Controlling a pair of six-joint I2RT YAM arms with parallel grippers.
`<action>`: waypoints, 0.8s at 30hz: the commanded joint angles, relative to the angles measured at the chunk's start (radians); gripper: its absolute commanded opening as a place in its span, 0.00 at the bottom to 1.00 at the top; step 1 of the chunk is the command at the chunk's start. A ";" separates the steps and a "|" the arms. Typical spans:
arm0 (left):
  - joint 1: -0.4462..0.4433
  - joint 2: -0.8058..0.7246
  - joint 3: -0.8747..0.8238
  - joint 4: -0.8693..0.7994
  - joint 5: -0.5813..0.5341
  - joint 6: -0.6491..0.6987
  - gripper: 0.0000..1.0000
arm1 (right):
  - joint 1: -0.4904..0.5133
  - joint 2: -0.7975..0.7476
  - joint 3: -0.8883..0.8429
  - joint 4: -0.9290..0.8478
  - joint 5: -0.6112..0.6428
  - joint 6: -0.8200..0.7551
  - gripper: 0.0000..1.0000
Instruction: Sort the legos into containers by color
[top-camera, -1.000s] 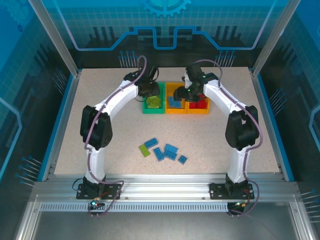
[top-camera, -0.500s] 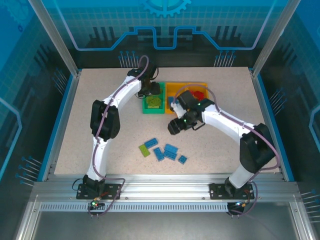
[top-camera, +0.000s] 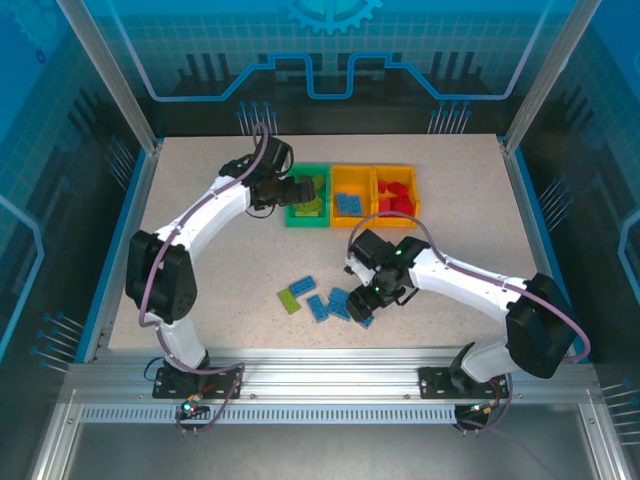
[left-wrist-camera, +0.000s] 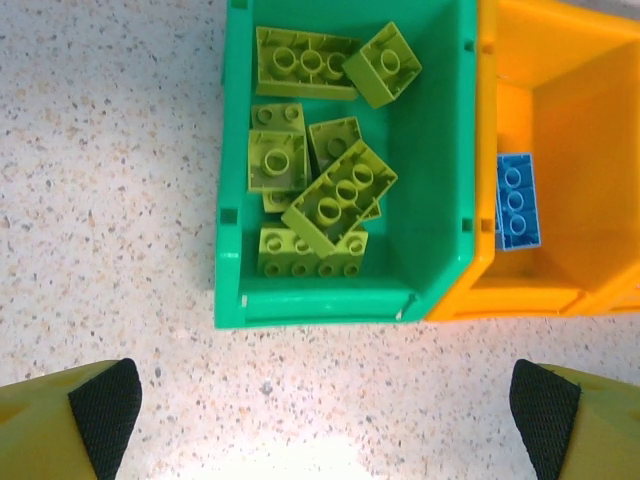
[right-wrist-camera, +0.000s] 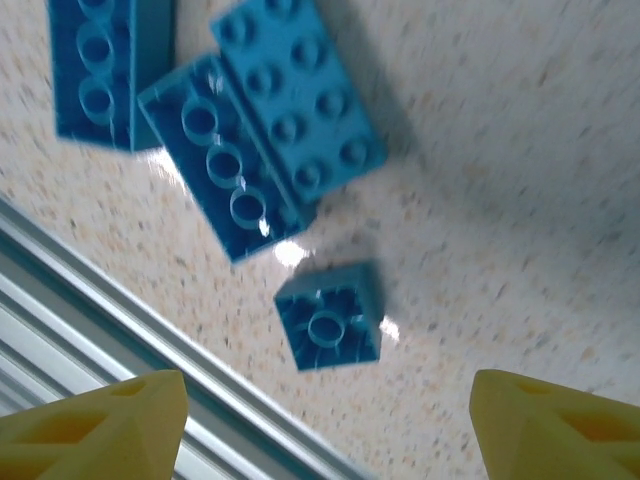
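The containers stand in a row at the back: a green bin (top-camera: 308, 210), a middle orange bin (top-camera: 350, 217) and a right orange bin (top-camera: 396, 219) holding red legos (top-camera: 395, 195). Several lime legos (left-wrist-camera: 330, 195) lie in the green bin (left-wrist-camera: 330, 305), and a blue lego (left-wrist-camera: 517, 200) lies in the orange bin (left-wrist-camera: 560, 290) beside it. My left gripper (top-camera: 293, 190) (left-wrist-camera: 325, 425) is open and empty over bare table just outside the green bin. My right gripper (top-camera: 368, 300) (right-wrist-camera: 330, 420) is open above a small upside-down blue lego (right-wrist-camera: 330, 318), close to larger blue legos (right-wrist-camera: 295, 100).
Loose legos lie near the table's front: one lime brick (top-camera: 290, 299) and blue bricks (top-camera: 302, 285) (top-camera: 318, 307). The aluminium front rail (right-wrist-camera: 120, 320) runs close to the small blue brick. Blue side walls (top-camera: 118, 250) border the table.
My left gripper has opened and drawn back off the green bin. My right arm has swung from the bins down to the loose blue legos at the front.
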 joint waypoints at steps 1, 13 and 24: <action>0.003 -0.049 -0.098 0.039 0.049 0.007 0.99 | 0.074 0.027 -0.007 -0.065 0.051 0.047 0.76; 0.002 -0.184 -0.330 0.107 0.065 -0.030 0.99 | 0.144 0.222 0.046 -0.056 0.127 0.023 0.73; 0.015 -0.281 -0.473 0.151 0.062 -0.073 0.99 | 0.151 0.310 0.053 -0.022 0.144 -0.001 0.43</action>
